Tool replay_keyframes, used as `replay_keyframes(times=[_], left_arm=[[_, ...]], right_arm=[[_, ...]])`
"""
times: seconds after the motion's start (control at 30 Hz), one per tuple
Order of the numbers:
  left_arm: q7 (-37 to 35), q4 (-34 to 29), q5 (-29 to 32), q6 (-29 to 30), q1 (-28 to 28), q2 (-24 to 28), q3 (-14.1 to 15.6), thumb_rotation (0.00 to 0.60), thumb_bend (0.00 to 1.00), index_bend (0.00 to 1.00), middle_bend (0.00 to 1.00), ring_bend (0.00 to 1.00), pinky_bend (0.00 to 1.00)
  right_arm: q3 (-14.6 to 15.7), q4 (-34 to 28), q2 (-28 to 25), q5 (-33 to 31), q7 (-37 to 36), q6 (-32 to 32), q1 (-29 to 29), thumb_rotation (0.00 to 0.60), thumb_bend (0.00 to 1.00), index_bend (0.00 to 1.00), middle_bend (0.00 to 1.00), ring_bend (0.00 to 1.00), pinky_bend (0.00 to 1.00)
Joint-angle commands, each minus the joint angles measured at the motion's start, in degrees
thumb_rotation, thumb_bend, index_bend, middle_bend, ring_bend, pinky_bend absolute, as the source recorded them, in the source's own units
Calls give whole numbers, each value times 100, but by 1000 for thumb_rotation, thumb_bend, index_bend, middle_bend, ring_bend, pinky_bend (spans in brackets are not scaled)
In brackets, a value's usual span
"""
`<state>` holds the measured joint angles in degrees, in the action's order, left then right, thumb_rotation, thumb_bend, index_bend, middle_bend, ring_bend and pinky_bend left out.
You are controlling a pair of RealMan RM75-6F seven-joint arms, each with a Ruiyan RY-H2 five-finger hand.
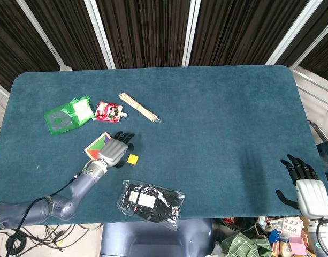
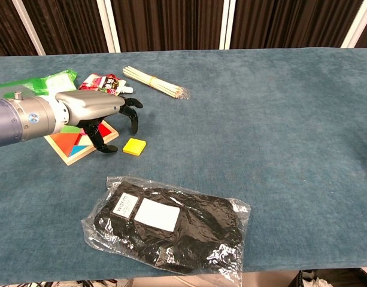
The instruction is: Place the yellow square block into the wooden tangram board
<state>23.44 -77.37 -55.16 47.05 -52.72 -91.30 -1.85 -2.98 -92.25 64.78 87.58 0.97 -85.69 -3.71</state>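
The yellow square block (image 1: 132,159) (image 2: 135,146) lies flat on the blue table cloth, just right of the wooden tangram board (image 1: 96,146) (image 2: 68,147), which holds several coloured pieces. My left hand (image 1: 115,150) (image 2: 102,113) hovers over the board's right part with its fingers spread and curved downward, holding nothing; its fingertips (image 2: 136,127) hang just above and left of the block. The hand covers much of the board. My right hand (image 1: 305,184) hovers open at the table's near right edge, seen only in the head view.
A black item in a clear plastic bag (image 1: 151,202) (image 2: 169,224) lies in front of the block. Behind the board are a bundle of wooden sticks (image 1: 138,107) (image 2: 154,83), a red snack pouch (image 1: 109,111) (image 2: 101,82) and a green packet (image 1: 69,114) (image 2: 29,87).
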Motion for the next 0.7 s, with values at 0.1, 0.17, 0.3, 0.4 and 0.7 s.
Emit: replay_keyframes(times=[0.1, 0.17, 0.3, 0.4, 0.7], left_arm=[[488, -241, 365, 329, 29, -97, -105, 600, 305, 367, 0, 0, 0], [599, -340, 423, 374, 33, -97, -110, 600, 305, 367, 0, 0, 0], [736, -471, 483, 452, 41, -108, -135, 600, 305, 367, 0, 0, 0], [799, -501, 540, 395, 32, -140, -127, 600, 305, 367, 0, 0, 0], [925, -379, 481, 411, 33, -272, -107, 600, 305, 381, 0, 0, 0]], right_arm=[[1, -2, 1, 3, 5, 2, -2, 600, 183, 147, 46, 74, 129], [2, 0, 0, 3, 8, 3, -2, 600, 183, 147, 46, 75, 129], [4, -1, -1, 4, 3, 14, -7, 600, 183, 147, 46, 75, 129], [7, -2, -2, 8, 0, 13, -6, 600, 183, 147, 46, 75, 129], [4, -11, -13, -9, -22, 27, -9, 600, 183, 147, 46, 75, 129]])
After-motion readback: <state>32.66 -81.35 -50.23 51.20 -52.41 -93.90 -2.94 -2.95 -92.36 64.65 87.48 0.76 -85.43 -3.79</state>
